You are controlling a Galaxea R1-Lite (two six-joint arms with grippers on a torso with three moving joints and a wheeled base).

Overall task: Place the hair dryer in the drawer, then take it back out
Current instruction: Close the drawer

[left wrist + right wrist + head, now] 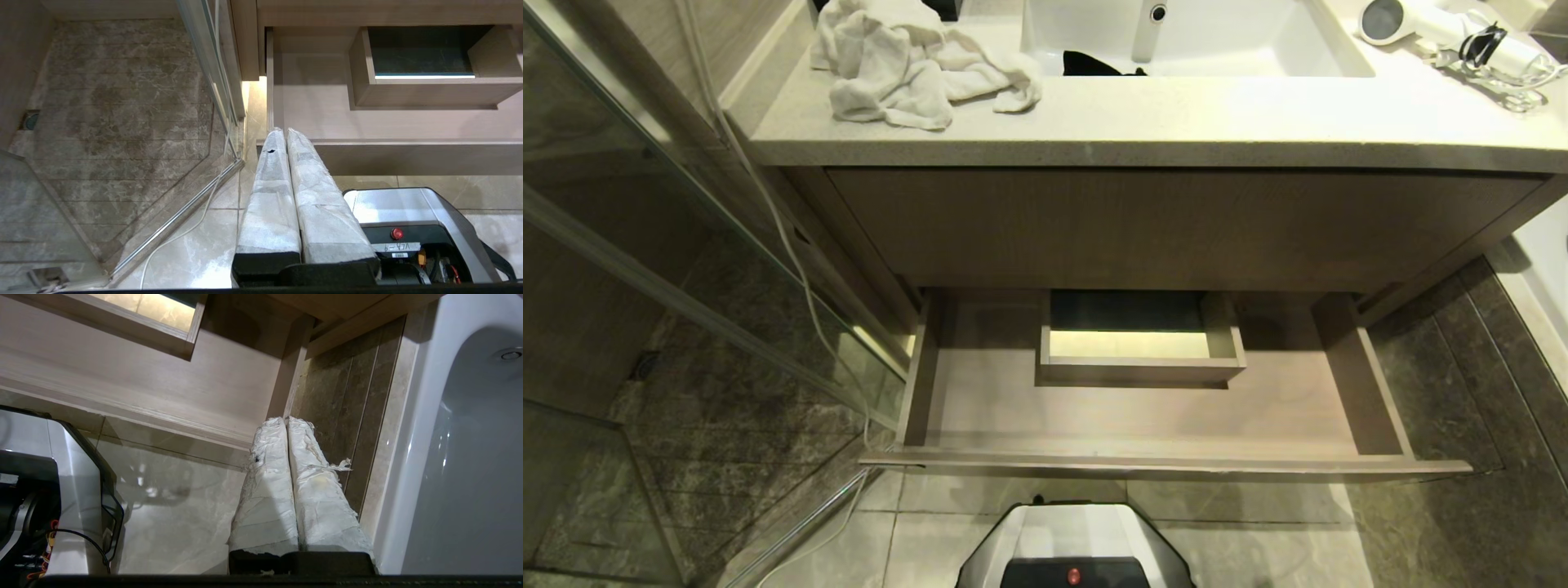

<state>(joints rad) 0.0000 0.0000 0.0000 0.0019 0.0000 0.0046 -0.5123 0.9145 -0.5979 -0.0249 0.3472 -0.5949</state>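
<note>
Bathroom bench [1143, 122] carries the dryer [1437, 28] far right: light, smooth, rigid; grip its handle. Both tools [286, 132] [286, 420] are closed, empty, near the open drawer [1160, 465].

A matt, light-brown wood-grain finish is seen on the drawer [1143, 408] and the vanity front [1176, 224]. The countertop [1176, 122] is finished in pale speckled stone, the floor [1258, 531] in glossy marble-look tile. The towel [907, 65] is of rumpled white cloth. The hair dryer [1445, 28] is cased in smooth white plastic. Both grippers' fingers [282, 192] [286, 477] are wrapped in worn, frayed white tape.
</note>
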